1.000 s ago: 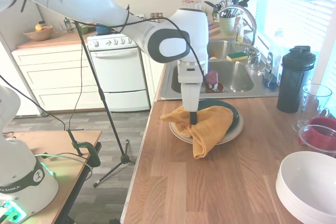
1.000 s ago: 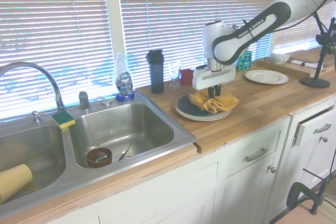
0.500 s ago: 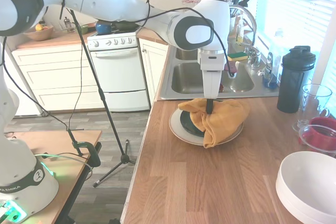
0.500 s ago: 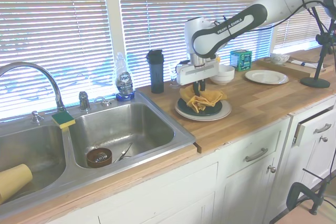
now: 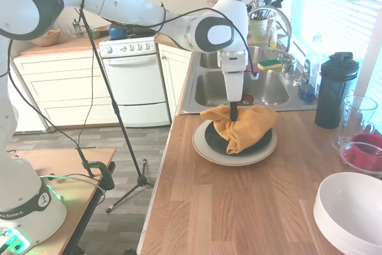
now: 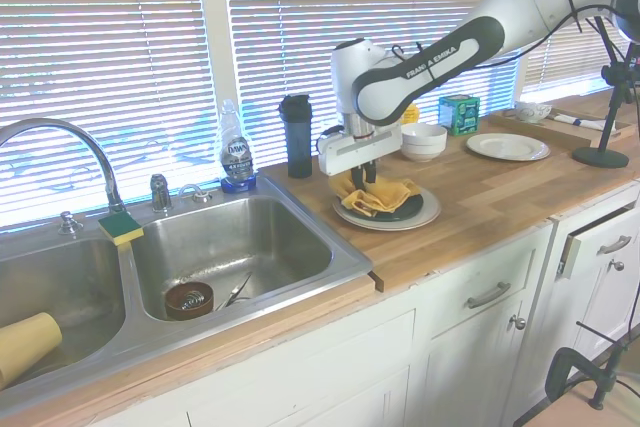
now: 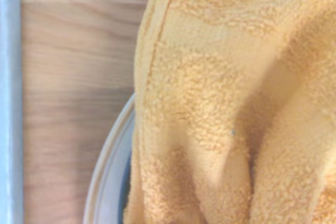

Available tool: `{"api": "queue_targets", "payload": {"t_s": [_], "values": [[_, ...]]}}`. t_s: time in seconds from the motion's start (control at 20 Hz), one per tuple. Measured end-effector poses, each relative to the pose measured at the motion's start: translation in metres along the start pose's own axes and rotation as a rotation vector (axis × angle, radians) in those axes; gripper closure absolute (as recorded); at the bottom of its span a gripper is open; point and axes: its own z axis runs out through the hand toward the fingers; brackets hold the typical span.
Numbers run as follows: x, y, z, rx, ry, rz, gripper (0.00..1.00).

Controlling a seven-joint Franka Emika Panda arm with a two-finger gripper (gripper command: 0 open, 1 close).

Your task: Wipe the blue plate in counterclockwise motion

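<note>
Blue plate (image 5: pixel 219 140) sits stacked on cream plate (image 5: pixel 206 150), on the wood counter (image 5: pixel 239 207) just beside the sink (image 6: pixel 240 247). Gripper (image 5: pixel 233 113) points straight down, fingers pinched on the yellow cloth (image 5: pixel 245 126), which is bunched over the plate's sink-side half. Wrist view: mostly cloth, cream rim, counter.

Showing dark teal blue plate (image 5: pixel 216 140) w/ mustard-yellow cloth (image 5: pixel 242 123), sitting on cream plate (image 5: pixel 206 150); warm brown wood-grain surface (image 5: pixel 239 207).
</note>
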Motion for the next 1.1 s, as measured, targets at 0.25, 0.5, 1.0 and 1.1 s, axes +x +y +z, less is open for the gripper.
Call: {"api": "queue_targets", "payload": {"t_s": [0.25,0.5,1.0,1.1], "values": [[-0.016,0.047,0.001,0.034,0.013,-0.017,1.0],[-0.009,0.081,0.001,0.039,0.004,-0.006,1.0],[0.092,0.118,-0.011,0.092,-0.098,0.092,1.0],[0.119,0.137,-0.021,0.116,-0.119,0.116,1.0]]}}
